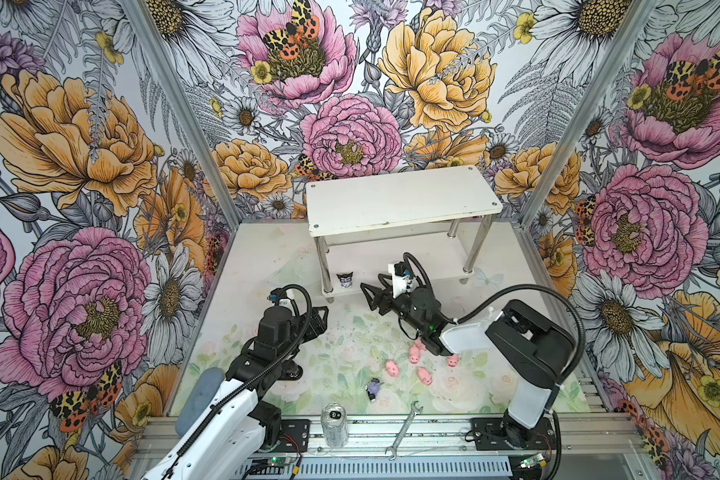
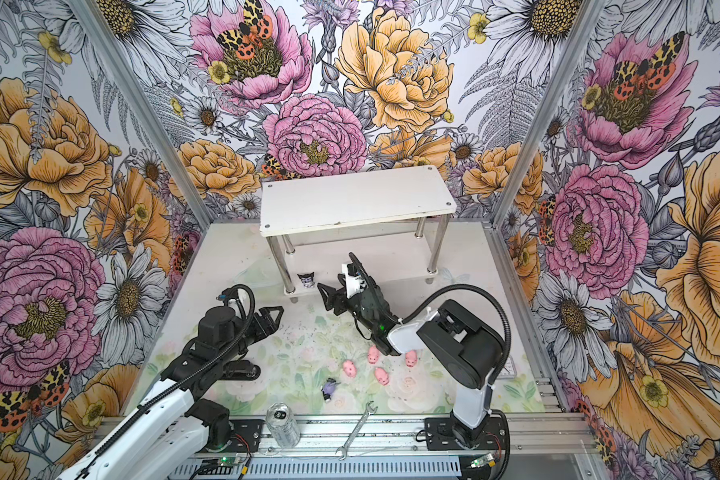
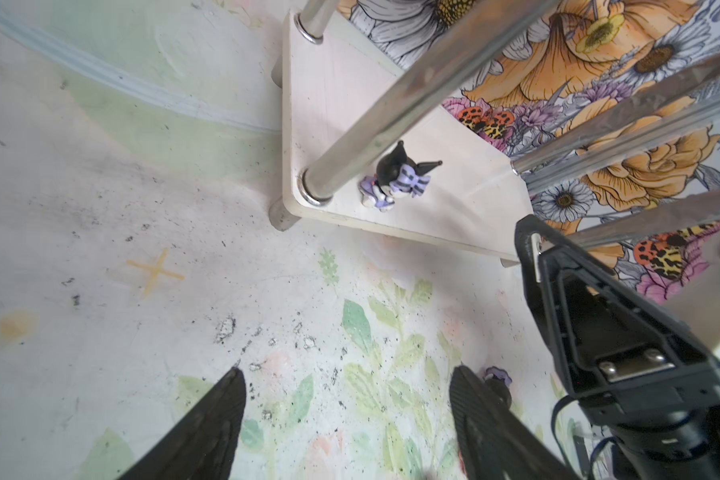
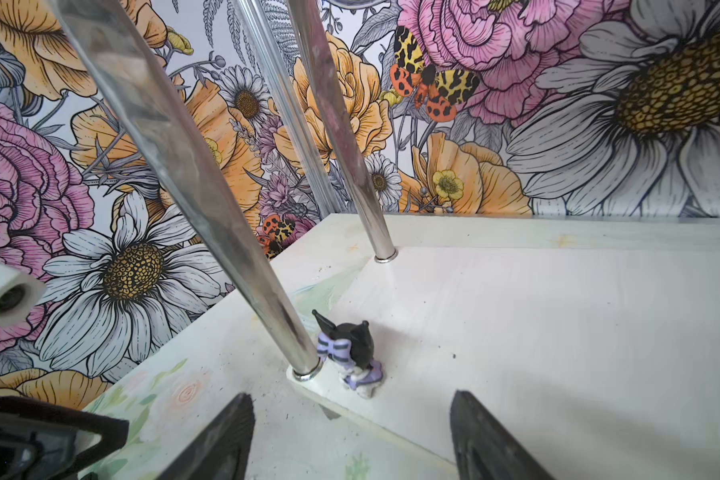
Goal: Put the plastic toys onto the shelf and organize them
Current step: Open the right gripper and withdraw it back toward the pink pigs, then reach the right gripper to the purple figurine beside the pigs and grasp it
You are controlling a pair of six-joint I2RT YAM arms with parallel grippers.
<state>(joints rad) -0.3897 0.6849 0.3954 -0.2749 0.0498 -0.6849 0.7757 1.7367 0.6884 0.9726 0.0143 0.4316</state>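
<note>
The white two-tier shelf [image 1: 400, 199] [image 2: 354, 199] stands at the back of the mat. One black-and-purple figurine [image 1: 344, 280] [image 2: 307, 279] [image 3: 395, 178] [image 4: 352, 357] stands upright on the lower tier, beside the front left chrome leg. My right gripper [image 1: 370, 297] [image 2: 327, 297] [image 4: 352, 397] is open and empty, a short way in front of that figurine. My left gripper [image 1: 321, 318] [image 2: 276, 316] [image 3: 348, 374] hangs open over bare mat, left of the shelf's corner. Several pink pigs [image 1: 392, 367] [image 2: 349, 368] lie on the mat by the right arm. Another figurine [image 1: 373, 388] [image 2: 329, 388] lies on its side.
A clear can [image 1: 334, 424] and a silver wrench [image 1: 404, 430] lie at the front edge on the metal rail. Flowered walls close in the left, back and right. The right forearm hangs over the pigs.
</note>
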